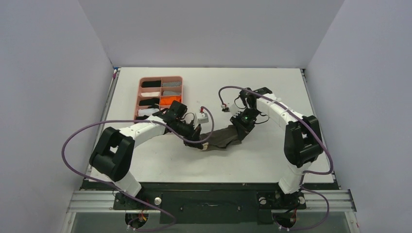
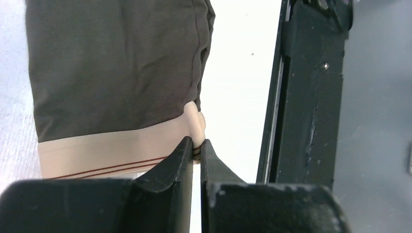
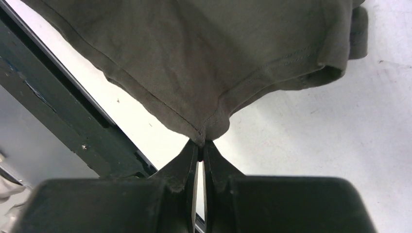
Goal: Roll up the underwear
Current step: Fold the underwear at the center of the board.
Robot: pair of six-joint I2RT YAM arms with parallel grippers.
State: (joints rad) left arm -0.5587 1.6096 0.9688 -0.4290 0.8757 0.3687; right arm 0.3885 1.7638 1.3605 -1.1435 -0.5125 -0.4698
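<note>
The underwear is a dark grey-brown cloth stretched between my two arms at the middle of the table. Its beige waistband has two thin brown lines. My left gripper is shut on a corner of that waistband; from above it sits at the cloth's left end. My right gripper is shut on a stitched corner of the dark hem, at the cloth's right end. The cloth fans out wide beyond the right fingertips, slightly lifted and wrinkled.
A pink tray with several small rolled cloths stands at the back left, just behind the left arm. A small grey box sits on a cable near the left wrist. The table's dark front rail runs close by.
</note>
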